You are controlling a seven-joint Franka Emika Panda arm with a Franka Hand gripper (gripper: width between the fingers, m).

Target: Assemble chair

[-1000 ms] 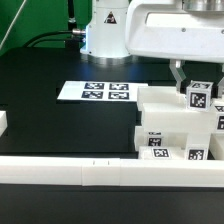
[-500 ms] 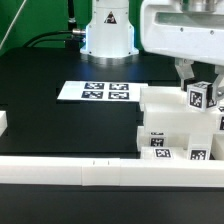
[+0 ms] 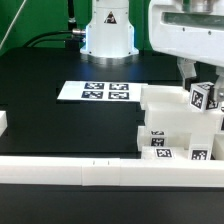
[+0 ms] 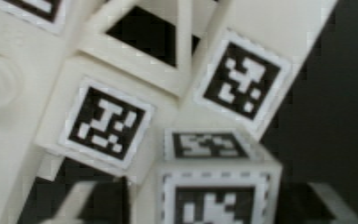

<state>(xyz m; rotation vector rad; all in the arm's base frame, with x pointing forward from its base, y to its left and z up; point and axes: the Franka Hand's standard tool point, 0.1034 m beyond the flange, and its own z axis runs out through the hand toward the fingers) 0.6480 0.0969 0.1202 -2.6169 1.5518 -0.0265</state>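
Overhead, pincer [image 3: 200,80] at tagged post [image 3: 204,98] of chair [image 3: 168,120], partly beyond frame edge; spread or pinching indiscernible.

No actual words or numbers to read here, just black-and-white square tags [image 4: 108,122]: a few on the thin flat white marker board [image 3: 95,92], more on the white blocky plastic chair parts [image 3: 165,118].

table [image 3: 60,125] black | on it: marker board [image 3: 97,92], chair [image 3: 172,128], white rail [image 3: 90,171]
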